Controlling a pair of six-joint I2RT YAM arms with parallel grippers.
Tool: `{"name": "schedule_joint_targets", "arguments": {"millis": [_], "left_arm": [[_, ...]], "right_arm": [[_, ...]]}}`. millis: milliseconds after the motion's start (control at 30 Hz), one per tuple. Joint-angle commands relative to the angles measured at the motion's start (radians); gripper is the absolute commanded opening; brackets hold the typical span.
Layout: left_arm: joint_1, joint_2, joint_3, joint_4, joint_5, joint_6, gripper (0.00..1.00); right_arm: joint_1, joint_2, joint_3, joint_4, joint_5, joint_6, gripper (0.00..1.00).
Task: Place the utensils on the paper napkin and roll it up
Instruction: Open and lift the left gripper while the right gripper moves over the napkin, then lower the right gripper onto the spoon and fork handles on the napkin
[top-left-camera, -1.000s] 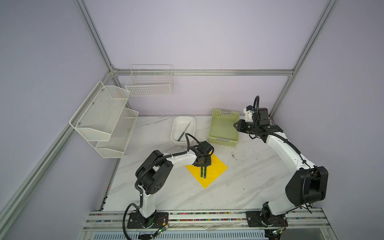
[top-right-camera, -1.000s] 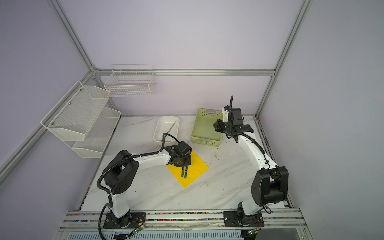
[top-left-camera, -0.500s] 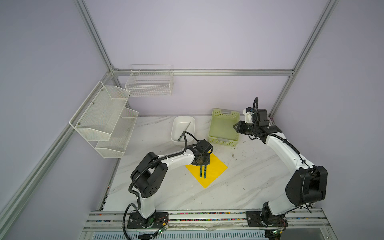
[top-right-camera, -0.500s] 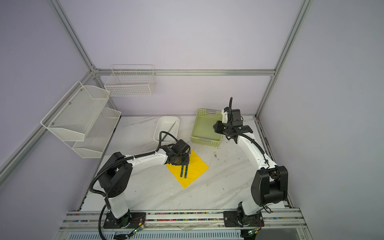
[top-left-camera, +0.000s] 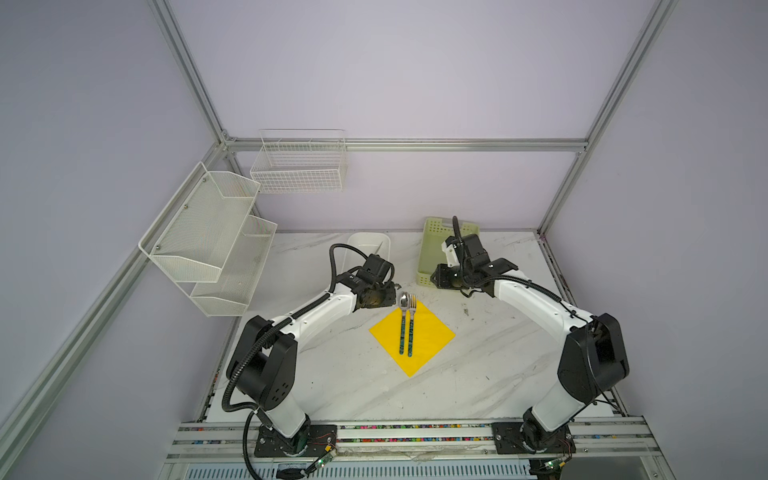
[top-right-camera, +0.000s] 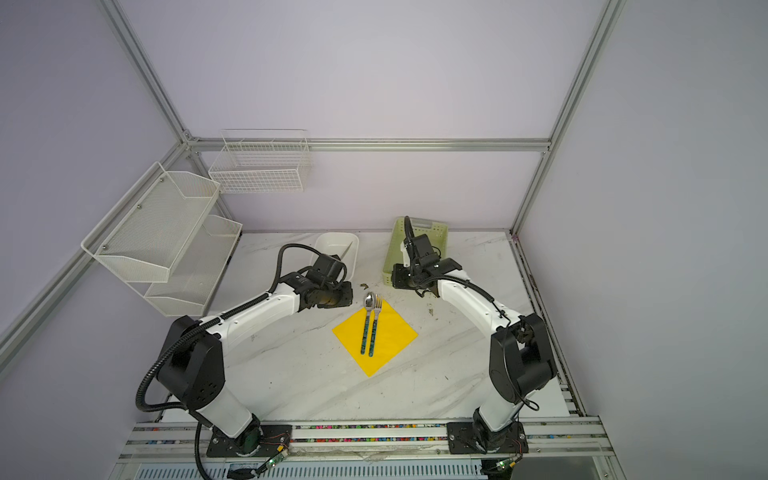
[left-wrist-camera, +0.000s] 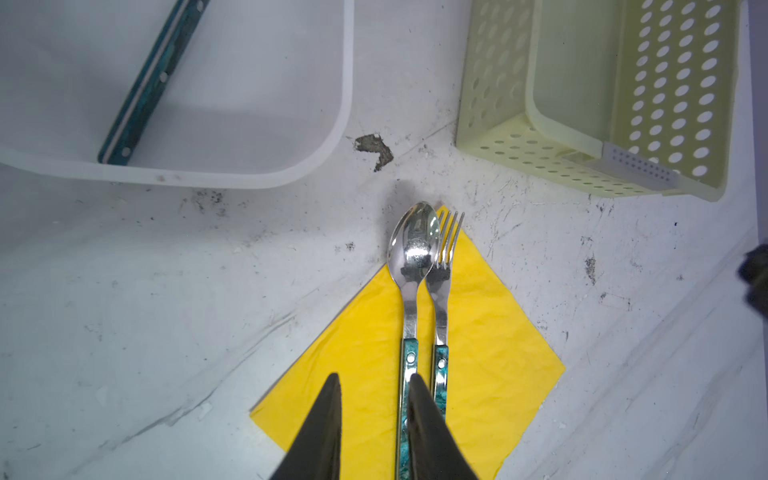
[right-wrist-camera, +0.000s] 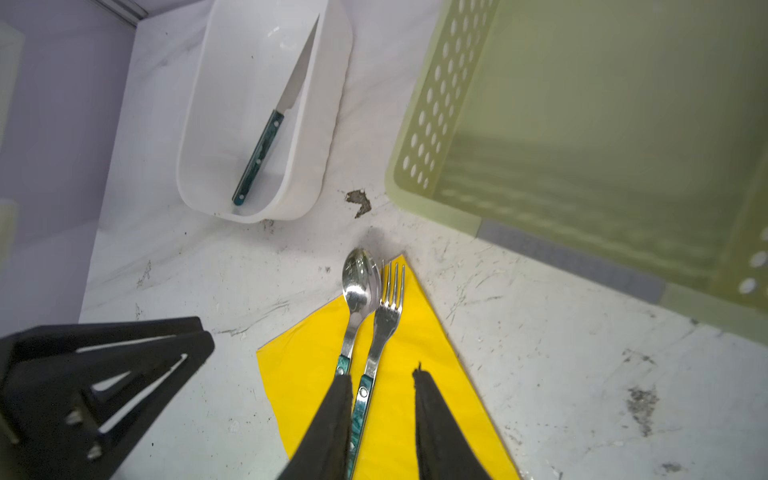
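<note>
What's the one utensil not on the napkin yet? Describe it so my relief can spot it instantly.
At the back of the marble table, a white tub sits beside the pale green basket. Lying inside it is the knife: the only teal-handled piece with a long pointed blade, and the only one off the yellow napkin, where the spoon and fork lie.

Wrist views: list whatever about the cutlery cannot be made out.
Left wrist view: the teal-handled steel knife in the white plastic tub loses its blade past the picture's edge.
Same view: the left gripper hides the handle end of the teal-handled steel fork.
Right wrist view: the right gripper covers most of the handle of the teal-handled steel spoon.
</note>
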Motion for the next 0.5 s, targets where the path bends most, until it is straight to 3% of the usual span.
{"name": "schedule_joint_targets", "arguments": {"millis": [0, 200, 467], "left_arm": [[0.044, -0.037, 0.002, -0.024, 0.102, 0.093, 0.27], [0.066, -0.017, -0.08, -0.008, 0.202, 0.115, 0.23], [0.068, 0.001, -0.174, 0.049, 0.289, 0.105, 0.18]], "right_arm": [[0.061, 0.024, -0.006, -0.034, 0.077, 0.113, 0.3], [0.117, 0.055, -0.083, 0.011, 0.032, 0.206, 0.3], [0.117, 0.03, -0.225, 0.009, -0.047, 0.203, 0.29]]}}
